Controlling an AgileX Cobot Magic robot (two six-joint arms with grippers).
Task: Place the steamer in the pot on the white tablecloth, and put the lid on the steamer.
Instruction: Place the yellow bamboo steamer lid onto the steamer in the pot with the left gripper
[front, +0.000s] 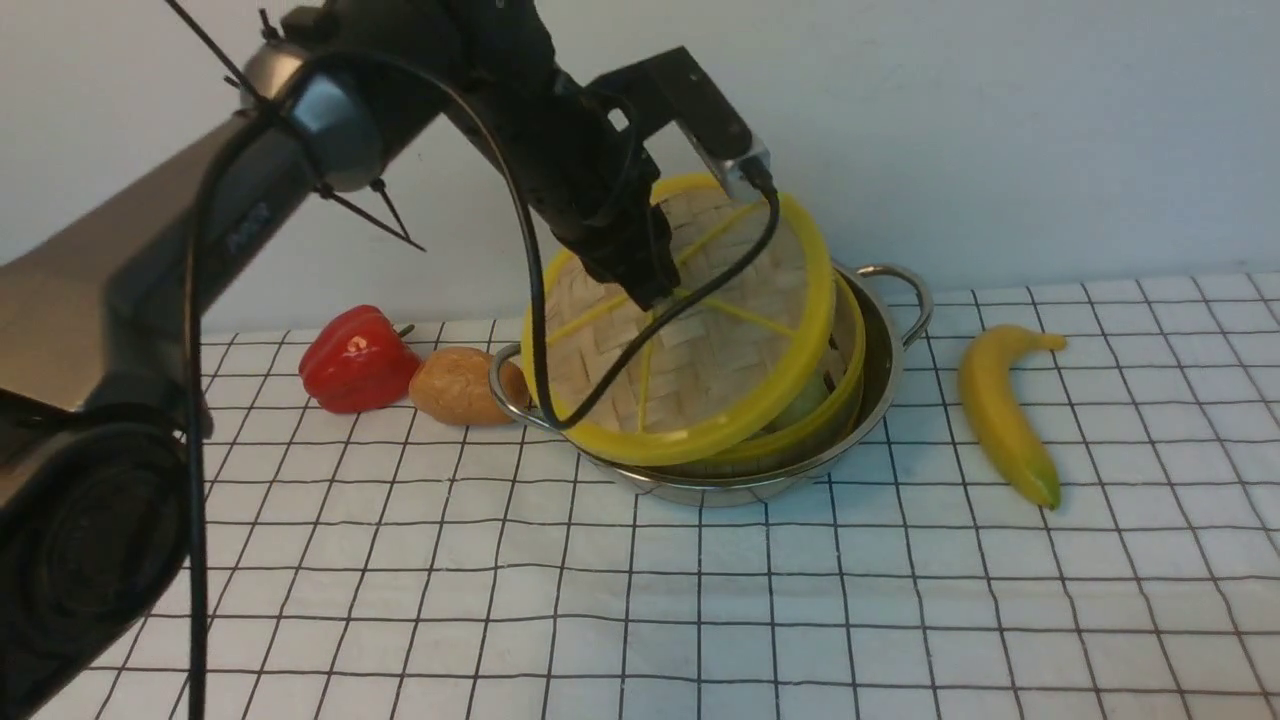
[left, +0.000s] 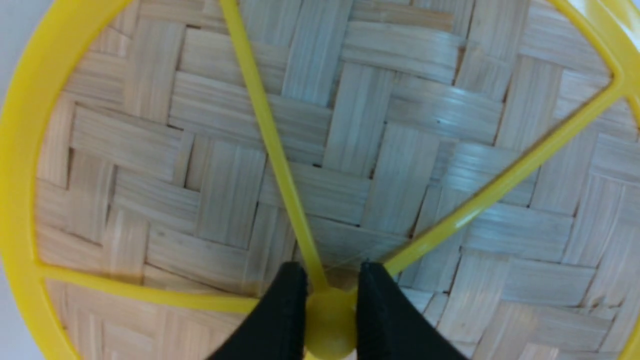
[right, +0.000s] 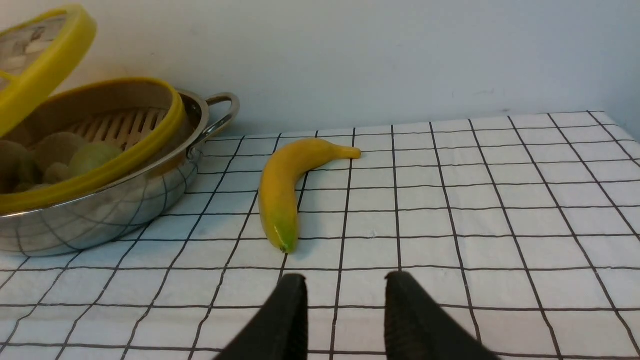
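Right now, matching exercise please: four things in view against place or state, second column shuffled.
1 lid
2 steamer
3 banana
4 red pepper

A sits in the pot
B left of the pot, by the potato
C tilted, hub pinched by the left gripper
D right of the pot

Pairs: 1-C, 2-A, 3-D, 4-B

Left arm: grey link, black joints, glossy cap, black cable w/ zip ties. Left gripper fingers black, tapered.
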